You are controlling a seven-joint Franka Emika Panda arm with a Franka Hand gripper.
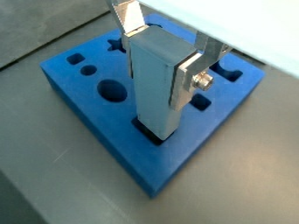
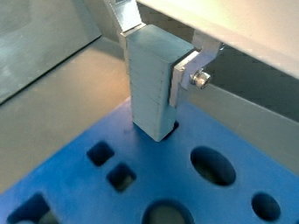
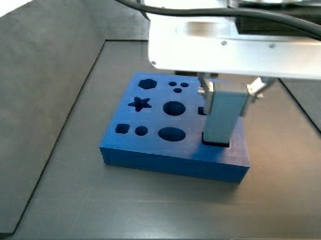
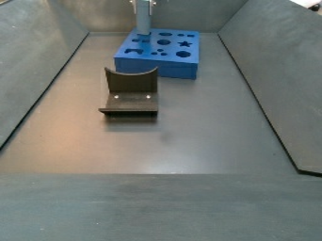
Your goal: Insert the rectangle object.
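The rectangle object (image 1: pixel 158 87) is a tall steel-blue bar standing upright, its lower end just above a rectangular hole near the edge of the blue board (image 1: pixel 103 131). My gripper (image 1: pixel 159 54) is shut on the bar's upper part, one silver finger (image 1: pixel 187 83) on each side. Both wrist views show this, with the bar (image 2: pixel 152 87) just above the board (image 2: pixel 70 188). In a side view the bar (image 3: pixel 224 117) stands at the board's (image 3: pixel 163 161) right side under the gripper (image 3: pixel 226 89). It also shows far off in a side view (image 4: pixel 143 17).
The board (image 4: pixel 176 64) has several other shaped holes, among them a star and circles. The dark fixture (image 4: pixel 130 91) stands on the floor in front of the board. Sloping grey walls (image 4: pixel 38 94) enclose the floor.
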